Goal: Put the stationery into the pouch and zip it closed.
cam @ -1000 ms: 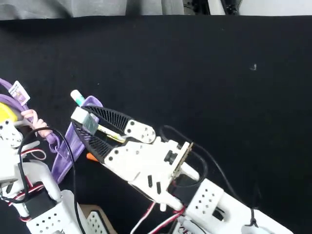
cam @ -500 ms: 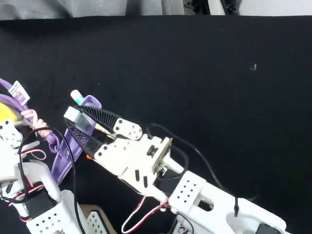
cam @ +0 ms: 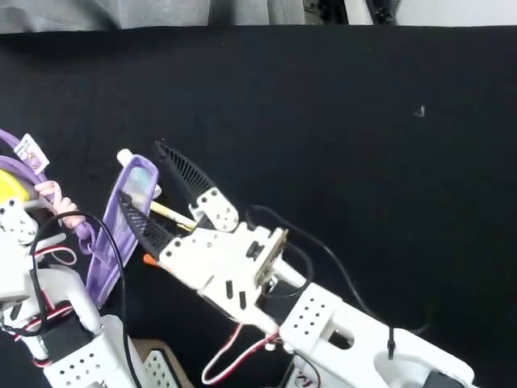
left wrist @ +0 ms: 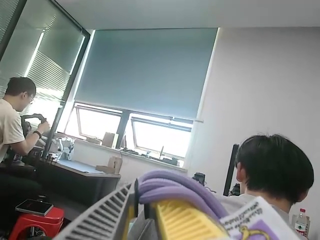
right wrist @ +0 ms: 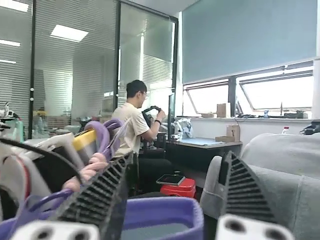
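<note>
Gaping wide, my right gripper (cam: 139, 173) straddles the mouth of the purple pouch (cam: 111, 242), with a pencil (cam: 171, 213) lying on the table below. My left gripper (cam: 23, 192) is clamped on the pouch's other end, raised at the left of the black table (cam: 363, 121).

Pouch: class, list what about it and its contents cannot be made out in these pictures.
Pouch inside: high view, hidden by its wall and the right gripper.
Orange item: high view, mostly under that gripper.
Strap: high view, cut off by the left edge.
</note>
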Robot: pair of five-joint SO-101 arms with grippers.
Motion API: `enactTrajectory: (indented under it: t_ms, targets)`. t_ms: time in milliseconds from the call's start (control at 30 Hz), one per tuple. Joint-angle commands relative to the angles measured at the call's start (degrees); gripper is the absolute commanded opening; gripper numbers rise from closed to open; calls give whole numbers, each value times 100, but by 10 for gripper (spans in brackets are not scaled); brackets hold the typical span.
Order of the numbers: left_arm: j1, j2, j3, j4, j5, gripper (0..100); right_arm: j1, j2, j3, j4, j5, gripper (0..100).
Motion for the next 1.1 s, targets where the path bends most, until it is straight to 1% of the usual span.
enactTrajectory:
  t_ms: [0, 67, 133, 200, 267, 333, 400, 467, 600, 633, 700, 767, 900, 1067]
  targets:
    - [-57, -9, -22, -88, 44, 30, 448, -321, -804, 1064, -70, 256]
    - [-57, -9, -22, -88, 44, 30, 677, -629, -1323, 2391, -193, 255]
    - [-66, -9, -22, -88, 44, 30, 914, -1024, -1938, 3921, -615, 255]
    - [-66, -9, -22, -79, 44, 30, 1231, -1446, -2642, 5495, -879, 255]
    - [-66, -9, -22, -79, 44, 30, 1591, -1798, -3354, 6901, -870, 255]
    - [-66, -9, -22, -79, 44, 30, 1943, -2035, -4048, 8097, -712, 255]
    - [-66, -9, -22, -79, 44, 30, 2215, -2097, -4602, 9125, -571, 255]
    - [-66, -9, -22, -79, 44, 30, 2462, -2035, -4971, 9943, -554, 255]
    - [-66, -9, 66, -88, 44, 30, 2866, -1578, -5367, 10998, -571, 255]
    - [-66, -9, 92, -88, 44, 30, 2919, -1393, -5429, 11200, -659, 255]
    - [-66, -9, 101, -88, 44, 30, 3024, -936, -5525, 11569, -1090, 255]
    - [-66, -9, 101, -88, 44, 30, 3130, -382, -5578, 11675, -1424, 255]
    - [-66, -9, 110, -79, 44, 30, 3235, 804, -5543, 11719, -1802, 256]
    - [-13, -9, 224, -97, 44, 30, 3262, 2053, -5086, 11763, -2444, 255]
